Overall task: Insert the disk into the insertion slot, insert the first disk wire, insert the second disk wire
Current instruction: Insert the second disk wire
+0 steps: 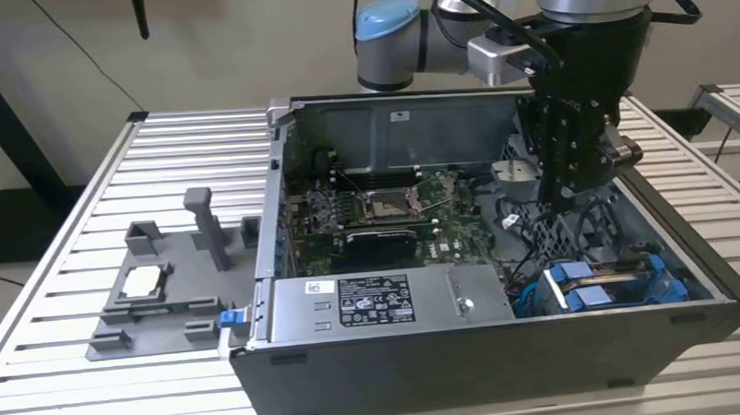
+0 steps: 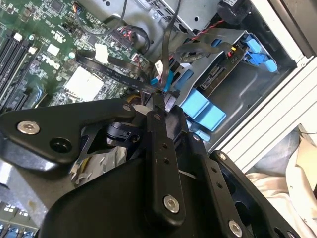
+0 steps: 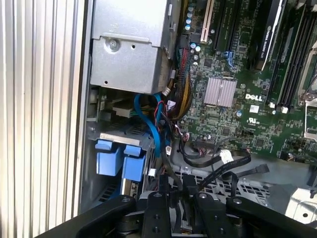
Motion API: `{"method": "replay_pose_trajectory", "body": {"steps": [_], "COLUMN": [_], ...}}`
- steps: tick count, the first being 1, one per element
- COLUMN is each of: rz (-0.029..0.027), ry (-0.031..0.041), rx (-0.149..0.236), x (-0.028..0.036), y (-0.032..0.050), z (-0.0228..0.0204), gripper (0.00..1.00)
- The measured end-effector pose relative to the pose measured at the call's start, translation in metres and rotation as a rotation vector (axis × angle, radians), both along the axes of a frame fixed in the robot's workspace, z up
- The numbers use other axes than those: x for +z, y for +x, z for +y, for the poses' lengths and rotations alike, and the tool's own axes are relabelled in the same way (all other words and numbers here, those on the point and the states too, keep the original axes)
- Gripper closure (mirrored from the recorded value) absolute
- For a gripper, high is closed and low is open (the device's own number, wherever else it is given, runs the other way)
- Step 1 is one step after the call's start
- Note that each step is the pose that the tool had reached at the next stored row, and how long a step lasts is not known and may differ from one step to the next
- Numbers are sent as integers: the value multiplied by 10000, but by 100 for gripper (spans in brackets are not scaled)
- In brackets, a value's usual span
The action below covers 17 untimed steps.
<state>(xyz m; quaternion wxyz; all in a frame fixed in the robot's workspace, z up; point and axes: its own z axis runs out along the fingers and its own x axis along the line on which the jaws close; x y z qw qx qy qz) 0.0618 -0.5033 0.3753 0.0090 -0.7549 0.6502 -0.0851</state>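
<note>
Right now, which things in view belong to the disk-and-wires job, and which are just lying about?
Job: disk in the insertion slot; black cable beside the gripper.
Lying about: grey tray outside the case; chip on it; power supply.

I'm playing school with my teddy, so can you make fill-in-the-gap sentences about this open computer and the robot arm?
1. The flat silver-grey disk sits in the grey sheet-metal insertion slot, and its plastic carrier tabs are bright ___.
2. The black gripper has its tip ___ the open dark-grey metal computer case, not outside it.
3. The big flat circuit board in that case is coloured ___.

Missing words: blue; inside; green.
</note>
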Motion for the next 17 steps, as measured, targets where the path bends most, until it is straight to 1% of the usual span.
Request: {"method": "replay_pose_trajectory", "body": {"steps": [8, 9, 11, 12, 13, 17], "rz": [0, 0, 0, 0, 0, 0], "ry": [-8, -18, -22, -23, -24, -27], "rx": [-1, -1, -1, -1, -1, -1], "x": [-1, -2, -1, -1, -1, -1], "y": [0, 0, 0, 0, 0, 0], "z": [0, 0, 0, 0, 0, 0], "gripper": [74, 74, 76, 82, 84, 84]}}
